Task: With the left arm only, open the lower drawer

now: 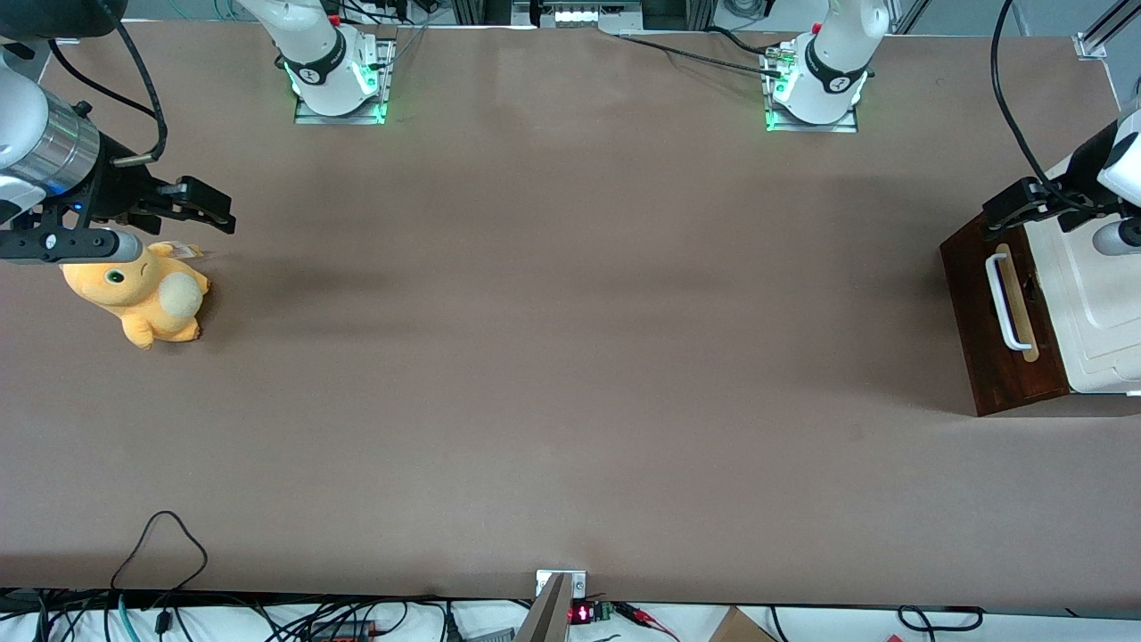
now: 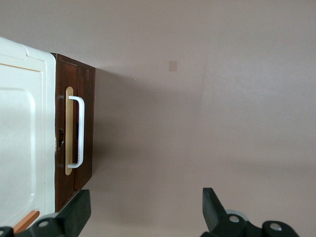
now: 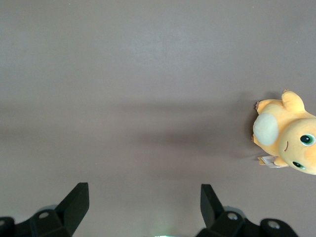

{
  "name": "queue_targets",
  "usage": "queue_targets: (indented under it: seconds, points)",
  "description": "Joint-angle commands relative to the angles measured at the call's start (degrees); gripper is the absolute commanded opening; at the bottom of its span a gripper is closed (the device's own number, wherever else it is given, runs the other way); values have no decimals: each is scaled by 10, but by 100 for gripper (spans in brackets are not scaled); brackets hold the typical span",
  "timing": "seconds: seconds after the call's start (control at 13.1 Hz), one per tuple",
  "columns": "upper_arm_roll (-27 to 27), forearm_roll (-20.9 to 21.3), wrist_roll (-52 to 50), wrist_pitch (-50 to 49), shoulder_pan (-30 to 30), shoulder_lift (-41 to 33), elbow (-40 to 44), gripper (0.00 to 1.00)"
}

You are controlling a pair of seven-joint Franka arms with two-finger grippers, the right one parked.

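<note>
The lower drawer (image 1: 980, 312) has a dark brown wood front and a white bar handle (image 1: 1003, 303) on a pale wood strip. It stands at the working arm's end of the table, under the cream-white cabinet top (image 1: 1101, 303). None of its inside shows. My left gripper (image 1: 1003, 214) hovers above the cabinet's edge that lies farther from the front camera, near the handle's end. In the left wrist view the gripper (image 2: 146, 210) is open and empty, over bare table in front of the drawer front (image 2: 86, 123), apart from the handle (image 2: 78, 132).
An orange plush toy (image 1: 143, 294) lies toward the parked arm's end of the table; it also shows in the right wrist view (image 3: 286, 131). Two arm bases (image 1: 816, 85) stand along the table's edge farthest from the front camera. Cables (image 1: 160, 544) lie at the nearest edge.
</note>
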Motion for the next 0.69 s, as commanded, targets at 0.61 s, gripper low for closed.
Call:
queue_targets:
  seconds: [0.61]
  points:
    - [6,-7,14,-15,1,-9,-4,100]
